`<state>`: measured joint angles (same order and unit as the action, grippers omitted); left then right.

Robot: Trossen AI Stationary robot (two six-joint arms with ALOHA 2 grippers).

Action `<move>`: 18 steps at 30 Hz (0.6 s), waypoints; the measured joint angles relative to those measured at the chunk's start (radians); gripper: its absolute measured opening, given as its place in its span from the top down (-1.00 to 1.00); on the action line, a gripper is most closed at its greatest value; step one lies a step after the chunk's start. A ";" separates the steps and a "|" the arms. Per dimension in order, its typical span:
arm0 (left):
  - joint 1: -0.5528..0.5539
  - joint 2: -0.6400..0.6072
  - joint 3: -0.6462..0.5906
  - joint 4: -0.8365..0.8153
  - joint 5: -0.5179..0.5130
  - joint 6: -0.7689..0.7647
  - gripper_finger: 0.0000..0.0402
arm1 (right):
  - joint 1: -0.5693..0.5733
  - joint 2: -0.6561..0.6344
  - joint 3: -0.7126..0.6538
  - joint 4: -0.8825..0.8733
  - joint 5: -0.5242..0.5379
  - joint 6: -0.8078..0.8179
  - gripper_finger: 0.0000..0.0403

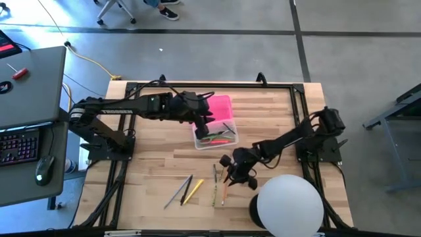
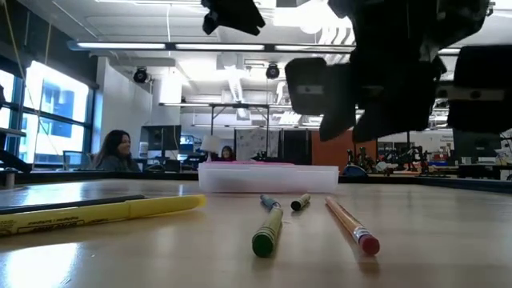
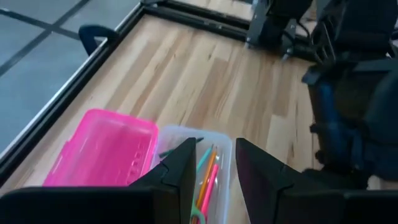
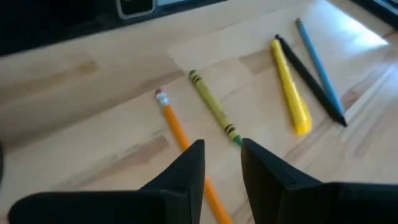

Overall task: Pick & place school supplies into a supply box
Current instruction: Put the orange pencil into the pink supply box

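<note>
White dome (image 1: 290, 203) on table (image 1: 151, 164), desk (image 1: 29, 82), keyboard (image 1: 18, 145), mouse (image 1: 45, 167)

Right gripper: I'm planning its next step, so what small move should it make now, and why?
Probably move forward while lowering and close on the green crayon. The right gripper hangs above the table with its fingers apart and empty, the crayon's near end just ahead of the gap and the orange pencil close beside it. The supply box is open, with the left gripper over it.
</note>
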<state>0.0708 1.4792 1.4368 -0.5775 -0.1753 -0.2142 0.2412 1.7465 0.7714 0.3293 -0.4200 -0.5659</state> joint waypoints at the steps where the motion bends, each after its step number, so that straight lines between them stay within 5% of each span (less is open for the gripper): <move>1: 0.000 0.000 0.000 -0.004 0.000 0.000 0.29 | -0.005 0.013 0.000 0.001 -0.011 -0.016 0.59; 11: 0.001 0.000 0.000 -0.001 -0.023 0.000 0.29 | -0.065 0.159 0.000 0.138 -0.115 -0.071 0.59; 18: 0.001 0.000 0.000 -0.001 -0.026 0.024 0.29 | -0.080 0.244 0.057 0.052 -0.189 -0.134 0.59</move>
<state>0.0715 1.4792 1.4368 -0.5783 -0.2016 -0.1902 0.1616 1.9904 0.8286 0.3812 -0.6091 -0.7001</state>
